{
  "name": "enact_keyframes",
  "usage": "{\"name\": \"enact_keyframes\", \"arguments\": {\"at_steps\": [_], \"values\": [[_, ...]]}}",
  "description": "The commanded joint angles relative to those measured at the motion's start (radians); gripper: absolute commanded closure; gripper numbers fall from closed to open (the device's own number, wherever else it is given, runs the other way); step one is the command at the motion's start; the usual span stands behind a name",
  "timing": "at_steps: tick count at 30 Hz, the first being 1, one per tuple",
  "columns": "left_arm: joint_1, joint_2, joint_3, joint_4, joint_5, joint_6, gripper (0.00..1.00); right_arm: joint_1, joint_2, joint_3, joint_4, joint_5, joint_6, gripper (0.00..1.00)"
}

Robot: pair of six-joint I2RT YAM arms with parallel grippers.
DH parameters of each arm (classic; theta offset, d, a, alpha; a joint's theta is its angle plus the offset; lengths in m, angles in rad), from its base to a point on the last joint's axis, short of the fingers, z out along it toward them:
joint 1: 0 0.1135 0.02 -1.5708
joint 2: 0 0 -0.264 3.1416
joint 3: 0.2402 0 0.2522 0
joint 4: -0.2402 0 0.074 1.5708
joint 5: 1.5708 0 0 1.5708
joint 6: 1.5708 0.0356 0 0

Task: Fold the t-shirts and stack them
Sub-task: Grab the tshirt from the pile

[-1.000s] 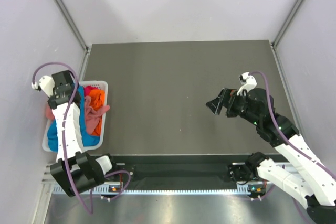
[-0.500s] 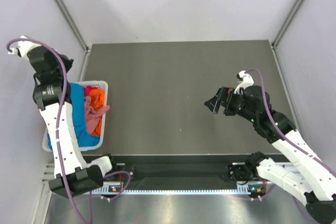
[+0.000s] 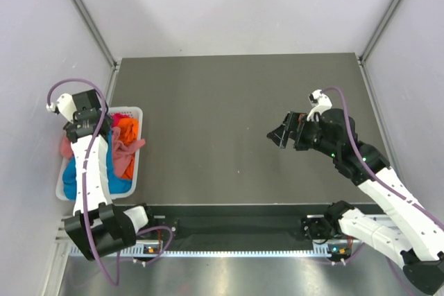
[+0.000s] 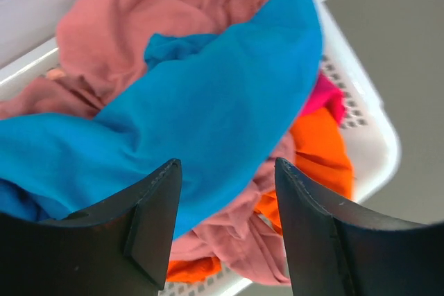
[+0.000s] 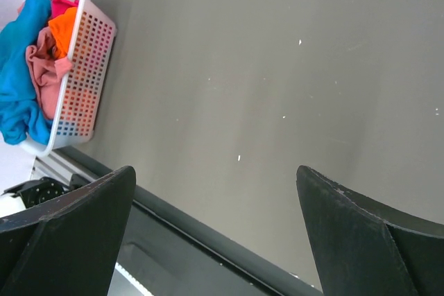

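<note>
1. The left gripper [image 4: 225, 168] is hanging over the basket [image 4: 378, 143], its two dark fingers [image 4: 156, 220] standing apart and pinching nothing (blue, pink and orange cloth is showing through the gap).
2. Right under it, the turquoise t-shirt [image 4: 208, 102] is lying across the top of the pile, spreading from one side of the basket towards the far rim. Whether the fingertips are brushing it is hard to say from this angle.
3. The salmon-pink t-shirt [image 4: 125, 25] is bunching up behind the turquoise one, and more pink cloth is poking out beneath it.
4. The orange t-shirt [image 4: 322, 150] is pressing against the basket's table-side wall, with a sliver of the red t-shirt [image 4: 326, 95] peeking out just above it.
5. The white perforated basket is holding all four, sitting at the left edge of the grey table [image 3: 243, 102].
6. Over on the other side, the right gripper [image 5: 215, 175] is hovering above bare tabletop, well apart from the basket, its jaws spread wide and carrying nothing.
</note>
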Motion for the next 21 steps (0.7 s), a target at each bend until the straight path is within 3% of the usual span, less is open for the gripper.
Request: {"name": "enact_keyframes", "arguments": {"at_steps": [1, 7, 11, 12, 13, 16, 21], "values": [[0.002, 0.015, -0.026, 0.028, -0.099, -0.014, 0.39, 0.011, -0.009, 0.031, 0.018, -0.015, 0.012, 0.0], [0.004, 0.035, -0.12, 0.108, -0.162, 0.032, 0.39, 0.011, 0.002, 0.025, 0.032, -0.03, 0.024, 0.0], [0.002, 0.053, -0.099, 0.129, -0.119, 0.082, 0.77, 0.01, 0.02, 0.042, 0.032, -0.029, 0.023, 0.0], [0.002, 0.05, -0.083, 0.129, -0.115, 0.093, 0.96, 0.01, 0.022, 0.045, 0.032, -0.03, 0.023, 0.0], [0.002, 0.046, -0.065, 0.114, -0.112, 0.104, 1.0, 0.011, 0.023, 0.047, 0.027, -0.03, 0.021, 0.0], [0.002, 0.015, 0.021, 0.108, -0.103, 0.133, 1.0, 0.01, 0.029, 0.054, 0.018, -0.029, 0.017, 0.0], [0.001, -0.068, 0.154, 0.18, 0.032, 0.175, 1.0, 0.01, 0.034, 0.048, 0.018, -0.024, 0.02, 0.0]]}}
